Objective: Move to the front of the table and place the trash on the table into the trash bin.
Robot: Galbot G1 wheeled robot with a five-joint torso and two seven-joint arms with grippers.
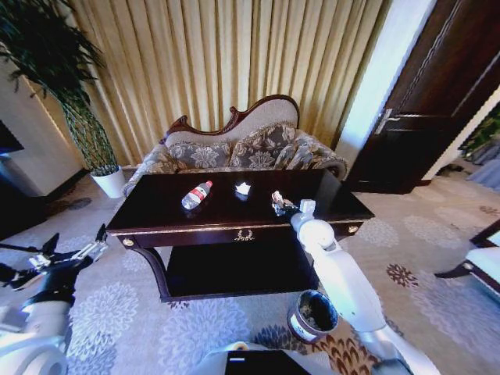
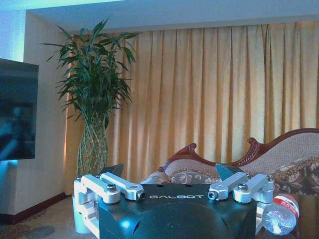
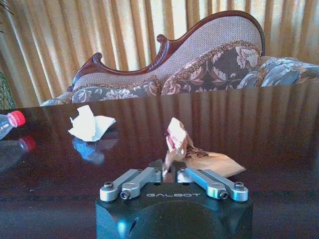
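**A:** Entries from left to right, all placed against the table (image 1: 156, 215). What is cut off or unclear?

**B:** Item one, left gripper (image 1: 74, 251): off the table's left front corner, above the level of its top, well apart from it. Its arm leaves the head view at the lower left edge. In its wrist view the gripper (image 2: 169, 172) shows its dark fingertips (image 2: 227, 171) spread wide, nothing between them.

**A:** Next?

**B:** Item two, bottle (image 1: 197, 194): lying on its side on the tabletop, left of centre, red cap toward the sofa (image 1: 234, 148) behind the table. The left wrist view shows it partly behind the gripper; the right wrist view catches just the capped end (image 3: 10, 122).

**A:** Paper?

**B:** Item three, white paper scrap (image 1: 243, 187): crumpled, near the tabletop's middle, its reflection beneath it in the gloss (image 3: 90, 127). Item four, a second crumpled scrap (image 3: 177, 144), pinkish-tan, on the tabletop's right part near the front edge; in the head view it is small but visible.

**A:** The right arm?

**B:** Item five, right gripper (image 1: 280, 205): arm stretched up from the lower right, over the table's front edge. Fingers pinched closed around that scrap (image 3: 169, 167).

**A:** Bin?

**B:** Item six, trash bin (image 1: 312, 315): on the carpet before the table's right front, beside the right forearm, which overlaps its rim.
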